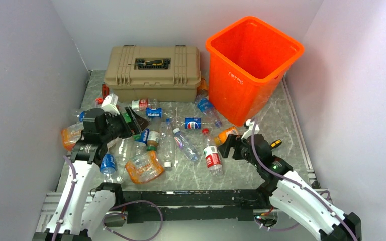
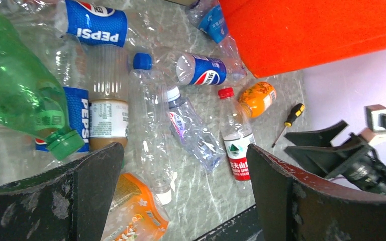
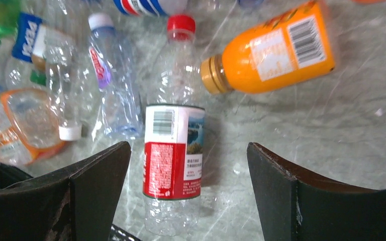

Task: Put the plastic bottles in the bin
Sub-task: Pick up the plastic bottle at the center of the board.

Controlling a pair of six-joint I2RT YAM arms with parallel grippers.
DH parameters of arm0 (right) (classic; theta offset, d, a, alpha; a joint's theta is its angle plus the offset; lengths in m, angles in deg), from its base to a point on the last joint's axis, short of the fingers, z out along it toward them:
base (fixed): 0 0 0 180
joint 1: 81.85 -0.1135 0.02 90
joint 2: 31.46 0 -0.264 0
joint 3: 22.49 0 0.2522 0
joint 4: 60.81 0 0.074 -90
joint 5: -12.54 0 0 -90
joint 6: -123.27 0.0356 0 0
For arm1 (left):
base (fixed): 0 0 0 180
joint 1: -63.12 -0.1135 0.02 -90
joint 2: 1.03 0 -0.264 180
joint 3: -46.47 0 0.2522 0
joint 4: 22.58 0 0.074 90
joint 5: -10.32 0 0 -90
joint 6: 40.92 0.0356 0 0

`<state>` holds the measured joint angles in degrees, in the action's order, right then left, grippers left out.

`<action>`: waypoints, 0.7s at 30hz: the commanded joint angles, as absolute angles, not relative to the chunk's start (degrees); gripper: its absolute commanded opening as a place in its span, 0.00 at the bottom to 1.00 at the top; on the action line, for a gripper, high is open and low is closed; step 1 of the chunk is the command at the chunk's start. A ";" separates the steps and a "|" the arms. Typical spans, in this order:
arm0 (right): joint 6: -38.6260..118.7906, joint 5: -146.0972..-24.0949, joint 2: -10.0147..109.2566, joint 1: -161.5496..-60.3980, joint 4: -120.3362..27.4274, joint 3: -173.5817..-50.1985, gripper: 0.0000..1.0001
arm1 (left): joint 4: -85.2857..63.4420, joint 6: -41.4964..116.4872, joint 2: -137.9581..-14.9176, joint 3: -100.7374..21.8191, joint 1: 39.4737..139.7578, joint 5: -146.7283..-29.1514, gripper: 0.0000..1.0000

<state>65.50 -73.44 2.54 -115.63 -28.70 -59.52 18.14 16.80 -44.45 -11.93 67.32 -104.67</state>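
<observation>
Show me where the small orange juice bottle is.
In the top view, the orange juice bottle lies right of centre, just before the orange bin, beside the red-capped bottle.

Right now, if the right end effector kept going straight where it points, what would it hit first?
The right end effector would probably meet the red-labelled bottle, centred ahead between its open fingers; depth is unclear.

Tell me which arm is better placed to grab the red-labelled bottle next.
Right. The right gripper hangs open just to the right of the red-labelled bottle, which lies between its fingers in the wrist view, and the orange bin stands on that side. The left gripper, also open, sits further left, by the green bottle.
</observation>
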 commanded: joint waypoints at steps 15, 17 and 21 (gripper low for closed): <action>70.71 -66.78 21.65 -132.18 -31.65 -63.26 0.93 | 12.27 16.29 -44.62 -11.46 67.51 -113.54 0.99; 71.53 -66.20 23.27 -132.90 -31.49 -63.64 0.93 | 12.62 16.53 -44.16 -11.49 67.51 -113.14 0.99; 72.28 -65.61 26.61 -133.86 -31.04 -64.51 0.88 | 12.83 16.91 -43.66 -11.59 67.51 -113.26 1.00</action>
<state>70.41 -68.92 24.33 -132.98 -31.87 -61.58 15.37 16.41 -44.67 -11.23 67.32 -111.80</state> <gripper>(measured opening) 0.902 0.994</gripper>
